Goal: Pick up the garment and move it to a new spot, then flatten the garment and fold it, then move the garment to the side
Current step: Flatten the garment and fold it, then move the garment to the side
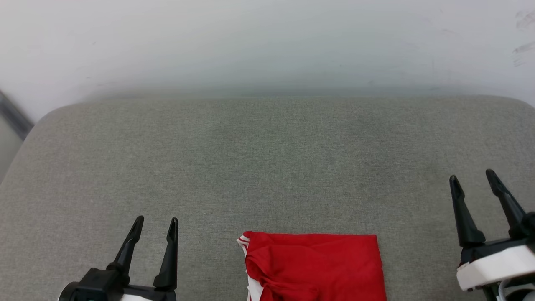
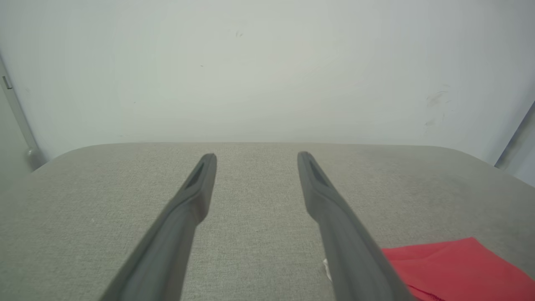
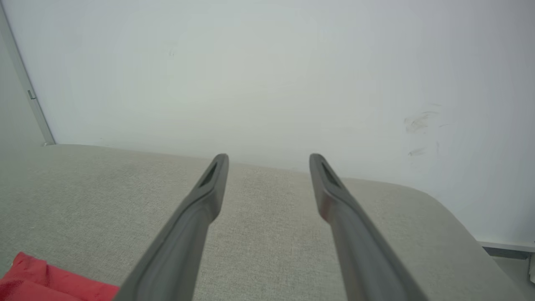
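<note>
The folded garment (image 1: 313, 267) lies between the 2 released, empty grippers. It is right of the left gripper (image 1: 157, 218) and left of the right gripper (image 1: 471, 174), lower than its fingertips. The left gripper looks nearer.

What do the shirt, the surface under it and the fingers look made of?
Shirt: thin red fabric, likely a synthetic knit; matte, with soft creases and white trim at its left edge.
Surface: grey woven upholstery, going by the grainy weave and the rounded, padded-looking corners.
Fingers: smooth, dark and matte; plastic or rubber, I cannot tell which.
</note>
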`<state>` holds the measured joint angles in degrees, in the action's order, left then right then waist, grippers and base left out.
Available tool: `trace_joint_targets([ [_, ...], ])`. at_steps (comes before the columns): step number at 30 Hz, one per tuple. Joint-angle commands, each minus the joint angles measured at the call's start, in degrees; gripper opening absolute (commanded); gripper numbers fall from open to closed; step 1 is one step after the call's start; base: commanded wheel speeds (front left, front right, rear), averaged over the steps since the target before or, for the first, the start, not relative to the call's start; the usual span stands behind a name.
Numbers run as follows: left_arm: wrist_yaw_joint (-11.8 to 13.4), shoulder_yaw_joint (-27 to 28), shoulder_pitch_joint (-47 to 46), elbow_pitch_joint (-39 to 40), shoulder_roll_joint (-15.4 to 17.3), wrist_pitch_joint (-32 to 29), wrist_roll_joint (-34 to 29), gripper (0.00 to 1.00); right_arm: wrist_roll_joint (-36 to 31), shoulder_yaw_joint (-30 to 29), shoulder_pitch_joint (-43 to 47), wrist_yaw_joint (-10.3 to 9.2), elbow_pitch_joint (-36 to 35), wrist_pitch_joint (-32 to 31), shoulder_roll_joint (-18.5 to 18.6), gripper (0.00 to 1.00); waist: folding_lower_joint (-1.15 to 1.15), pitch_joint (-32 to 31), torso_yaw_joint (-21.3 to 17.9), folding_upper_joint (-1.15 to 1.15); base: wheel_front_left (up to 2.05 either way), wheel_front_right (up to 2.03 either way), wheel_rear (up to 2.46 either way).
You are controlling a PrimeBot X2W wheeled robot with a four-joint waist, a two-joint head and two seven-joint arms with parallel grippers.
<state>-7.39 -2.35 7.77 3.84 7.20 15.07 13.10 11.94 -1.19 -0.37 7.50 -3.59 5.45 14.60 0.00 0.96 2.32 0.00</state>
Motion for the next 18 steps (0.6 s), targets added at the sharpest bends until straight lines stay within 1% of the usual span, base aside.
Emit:
trace_joint_targets([
  [1, -0.08, 0.16, 0.72, 0.33, -0.15, 0.12, -0.24, 1.00, -0.49, -0.12, 0.98, -0.02, -0.71, 1.11, -0.91, 1.00, 0.00, -0.06, 0.04, 0.00, 0.00, 0.00, 0.00],
  [5, -0.08, 0.60, 1.83, 1.31, -0.97, 0.12, -0.60, 1.00, -1.03, -0.39, 3.47, -0.02, -2.04, 3.59, -3.40, 1.00, 0.00, -0.28, 0.21, 0.00, 0.00, 0.00, 0.00],
  [10, -0.08, 0.05, 2.26, 1.33, -1.22, 0.12, -0.77, 1.00, -1.64, -0.76, 4.79, -0.02, -2.57, 3.83, -5.47, 1.00, 0.00, -0.53, 0.74, 0.00, 0.00, 0.00, 0.00],
  [17, -0.08, 0.20, 1.28, 0.98, -0.70, 0.12, -0.23, 1.00, -1.83, -0.65, 5.53, -0.02, -2.81, 2.62, -6.20, 1.00, 0.00, -0.41, 0.79, 0.00, 0.00, 0.00, 0.00],
  [18, -0.09, -0.09, 0.83, 0.89, -0.64, 0.12, -0.14, 1.00, -0.69, -0.15, 6.09, -0.02, -2.75, -0.06, -5.82, 1.00, 0.00, 0.22, 0.88, 0.00, 0.00, 0.00, 0.00],
])
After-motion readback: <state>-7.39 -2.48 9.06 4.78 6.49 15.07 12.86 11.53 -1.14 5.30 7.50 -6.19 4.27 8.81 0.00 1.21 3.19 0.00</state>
